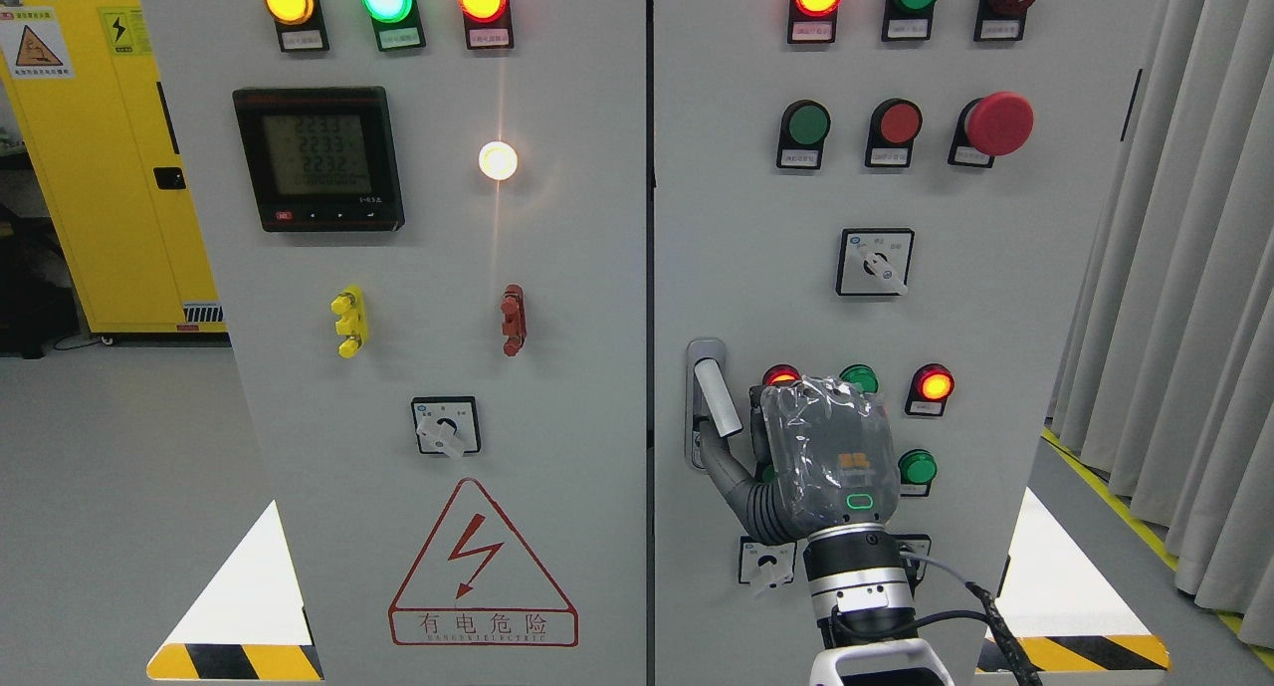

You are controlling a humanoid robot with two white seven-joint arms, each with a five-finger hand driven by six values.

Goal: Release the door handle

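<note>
The fingers (pixel 725 467) of the right hand (pixel 831 457), grey and ribbed at the joints, reach toward ten o'clock from the palm; one tip touches the lower end of the door handle (pixel 715 395), but whether they are clenched on it or loose cannot be told. The hand's back is wrapped in crinkled clear plastic, with a small green ring lit near the metal wrist. The handle is a pale, smooth bar tilted in a rounded metal recess, at the left edge of the right door (pixel 896 298), just at ten o'clock of the hand. Both doors are matte light grey sheet metal. Round glossy lamps glow amber, green and red along the top of the left door (pixel 438 268), above a black digital meter (pixel 318 158) reading 223. A red triangle with a lightning bolt (pixel 482 562) carries "有电危险". A yellow cabinet (pixel 95 148) stands at nine o'clock, pleated grey curtains (pixel 1184 298) at three o'clock, over a smooth grey floor (pixel 109 507).
</note>
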